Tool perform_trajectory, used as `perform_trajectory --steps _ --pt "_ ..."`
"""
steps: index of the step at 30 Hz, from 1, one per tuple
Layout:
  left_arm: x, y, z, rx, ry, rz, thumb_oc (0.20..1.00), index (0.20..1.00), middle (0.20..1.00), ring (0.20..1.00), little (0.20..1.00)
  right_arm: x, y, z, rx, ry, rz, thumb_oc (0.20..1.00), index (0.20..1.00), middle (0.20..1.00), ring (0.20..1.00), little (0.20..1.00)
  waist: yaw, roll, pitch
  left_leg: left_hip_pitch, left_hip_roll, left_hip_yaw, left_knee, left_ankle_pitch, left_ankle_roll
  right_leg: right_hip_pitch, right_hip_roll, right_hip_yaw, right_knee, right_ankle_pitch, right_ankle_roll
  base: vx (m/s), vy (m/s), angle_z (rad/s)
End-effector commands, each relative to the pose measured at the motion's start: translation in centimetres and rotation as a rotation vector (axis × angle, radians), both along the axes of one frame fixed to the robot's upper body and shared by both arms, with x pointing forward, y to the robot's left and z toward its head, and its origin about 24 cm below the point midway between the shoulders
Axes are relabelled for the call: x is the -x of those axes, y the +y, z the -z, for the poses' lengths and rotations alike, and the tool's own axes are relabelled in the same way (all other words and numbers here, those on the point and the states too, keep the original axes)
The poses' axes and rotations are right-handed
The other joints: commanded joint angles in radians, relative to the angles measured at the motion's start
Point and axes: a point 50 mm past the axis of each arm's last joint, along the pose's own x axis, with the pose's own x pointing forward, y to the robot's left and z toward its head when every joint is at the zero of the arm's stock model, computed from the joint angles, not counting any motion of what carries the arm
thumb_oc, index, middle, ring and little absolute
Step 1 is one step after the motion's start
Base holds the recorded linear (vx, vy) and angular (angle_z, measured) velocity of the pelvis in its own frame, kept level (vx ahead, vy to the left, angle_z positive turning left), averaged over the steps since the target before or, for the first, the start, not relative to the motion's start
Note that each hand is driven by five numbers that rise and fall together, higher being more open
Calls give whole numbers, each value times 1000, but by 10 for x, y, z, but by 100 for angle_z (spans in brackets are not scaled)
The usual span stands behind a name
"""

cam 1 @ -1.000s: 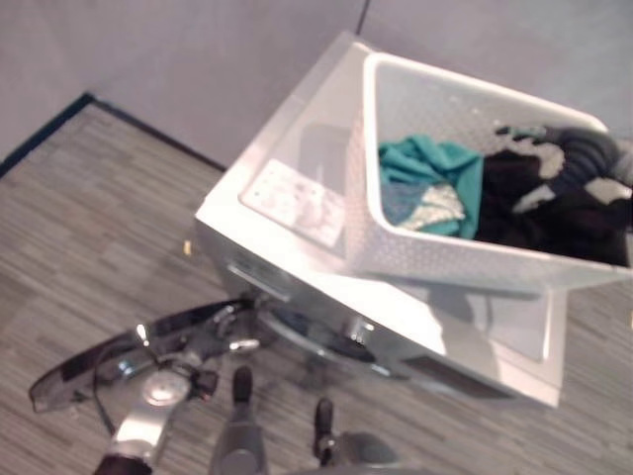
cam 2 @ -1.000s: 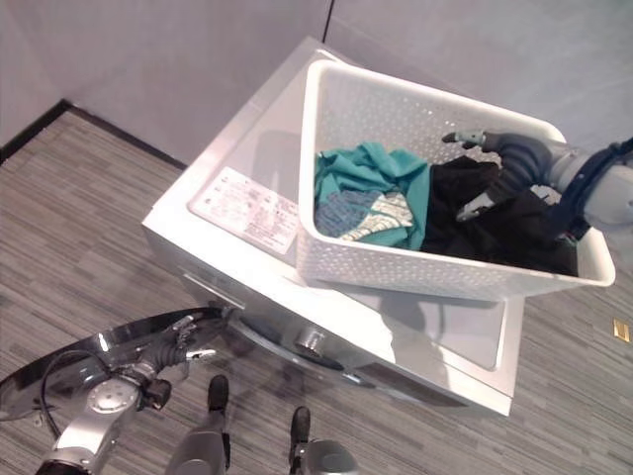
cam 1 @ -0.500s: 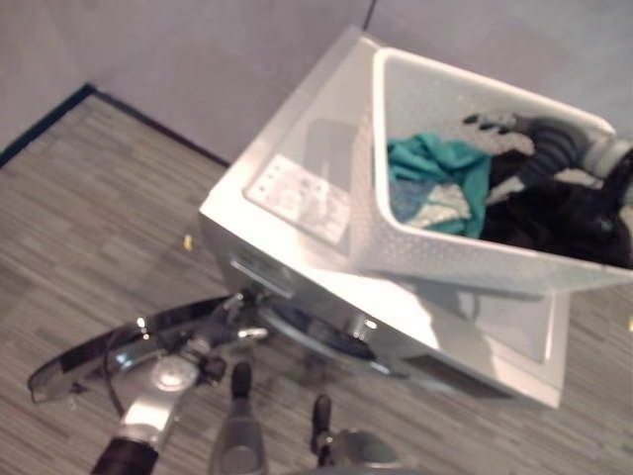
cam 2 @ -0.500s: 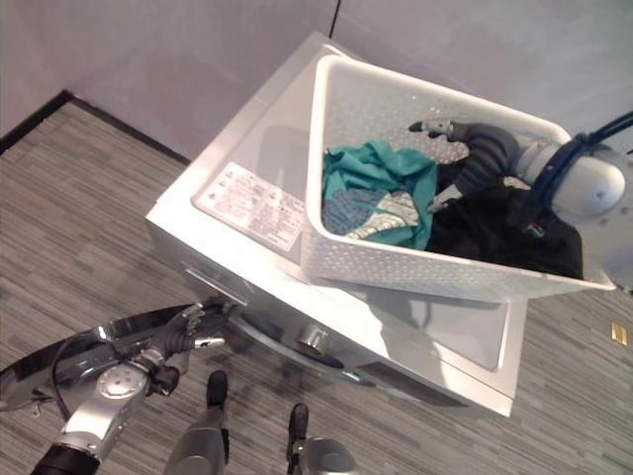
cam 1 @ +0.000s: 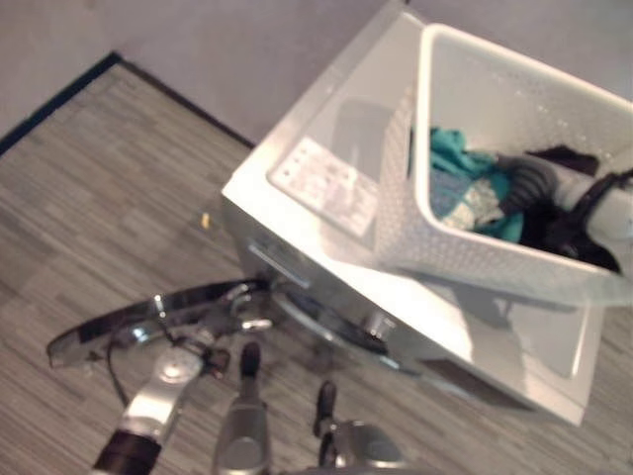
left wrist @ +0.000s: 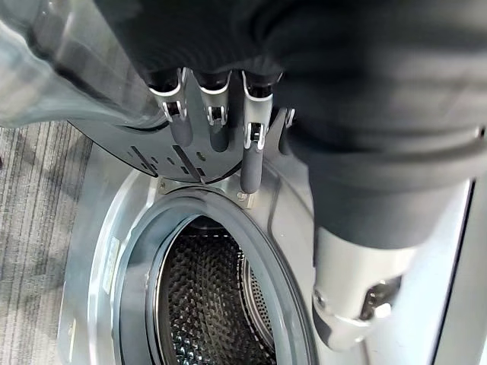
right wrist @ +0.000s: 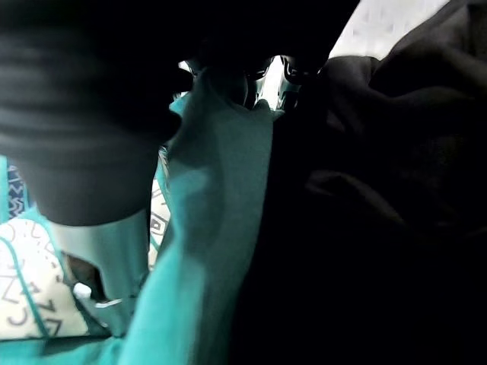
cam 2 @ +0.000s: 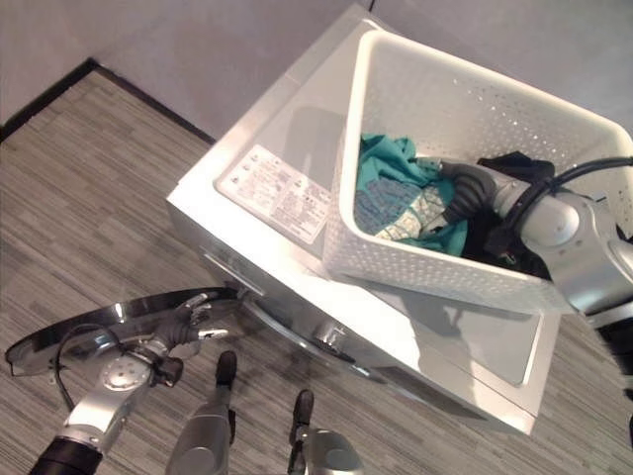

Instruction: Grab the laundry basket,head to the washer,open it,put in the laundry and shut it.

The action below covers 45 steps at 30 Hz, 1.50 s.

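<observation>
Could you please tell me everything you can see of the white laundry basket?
The laundry basket is white, plastic-looking, rectangular, with walls perforated by small holes. It rests on top of the washer, toward its right side, set at an angle to the washer's edges. Inside lie a teal garment, a patterned cloth and dark clothing. The right hand reaches down into it among the clothes.

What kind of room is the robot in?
Probably a laundry corner, maybe a test room. A white front-loading washer stands by a plain grey wall, its door swung open, with a white laundry basket of clothes on top.
</observation>
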Motion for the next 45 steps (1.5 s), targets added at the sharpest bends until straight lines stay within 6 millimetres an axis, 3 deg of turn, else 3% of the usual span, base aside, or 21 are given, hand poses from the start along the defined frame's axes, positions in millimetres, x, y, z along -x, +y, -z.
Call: perform_trajectory --steps 1,2,3,7,8,9,10,11,18,33,39,45 --pt "4 10 -2 -10 -25 -52 1000 1000 1000 1000 1000 -4 2 25 35 46 18 1000 1000 1000 1000 1000 49 19 -14 -6 79 -65 89 -163 -5 -128 -106 -46 138 -14 59 -50 -14 15" --pt "3 9 -5 -8 -41 -52 1000 1000 1000 1000 1000 -5 -2 38 44 67 46 1000 1000 1000 1000 1000 58 26 2 -27 72 -80 93 -157 -5 -136 -109 -56 141 -15 57 -49 -14 22" --pt "3 9 -5 -9 -41 -52 1000 1000 1000 1000 1000 -5 -3 38 44 67 46 1000 1000 1000 1000 1000 58 26 2 -28 72 -80 93 -157 -5 -136 -109 -57 141 -15 57 -63 -15 26" --pt "1 10 -11 -20 -66 -54 1000 1000 1000 1000 1000 0 -23 90 122 199 143 1000 1000 1000 1000 1000 87 52 23 -78 46 -130 95 -141 -8 -147 -118 -98 149 -31 50 -6 -43 24" --pt "1 11 -11 -27 -66 -52 1000 1000 1000 1000 1000 3 -26 98 137 227 152 827 827 827 827 827 91 55 21 -82 45 -141 97 -146 -11 -144 -117 -107 152 -41 48 2 -30 43" --pt "1 11 -11 -28 -67 -51 1000 1000 1000 1000 1000 3 -26 98 136 227 153 583 583 583 583 583 88 55 19 -89 41 -145 96 -139 -9 -147 -119 -111 150 -36 49 20 -28 32" --pt "0 11 -12 -32 -68 -49 1000 1000 1000 1000 1000 5 -28 106 155 256 157 442 442 442 442 442 94 57 17 -93 38 -153 96 -139 -10 -147 -120 -117 152 -40 48 17 -20 32" --pt "0 13 -13 -45 -69 -47 1000 1000 1000 1000 1000 10 -31 115 158 297 168 200 200 200 200 200 96 58 11 -98 32 -164 98 -140 -9 -146 -121 -125 156 -46 46 29 -27 25" --pt "-1 15 -16 -55 -85 -55 1000 1000 1000 1000 1000 12 -26 111 172 298 130 200 200 200 200 200 95 51 -4 -96 29 -169 99 -147 -4 -151 -123 -124 167 -48 48 17 -4 12" --pt "-1 16 -13 -24 -85 -100 1000 1000 1000 1000 1000 -1 -17 79 30 27 168 200 200 200 200 200 78 46 -21 -82 33 -149 101 -160 3 -151 -121 -114 163 -47 48 -3 1 -1" --pt "-2 19 -13 -25 -85 -116 1000 1000 1000 1000 1000 -7 -13 43 -68 -162 161 200 200 200 200 200 68 43 -44 -72 36 -140 104 -169 4 -147 -118 -103 163 -48 45 -1 6 -6" --pt "-2 23 -12 -21 -88 -125 1000 1000 1000 1000 1000 -8 -6 -18 -114 -407 115 200 200 200 200 200 62 37 -71 -53 41 -127 111 -186 5 -137 -114 -89 164 -54 44 0 10 -4"
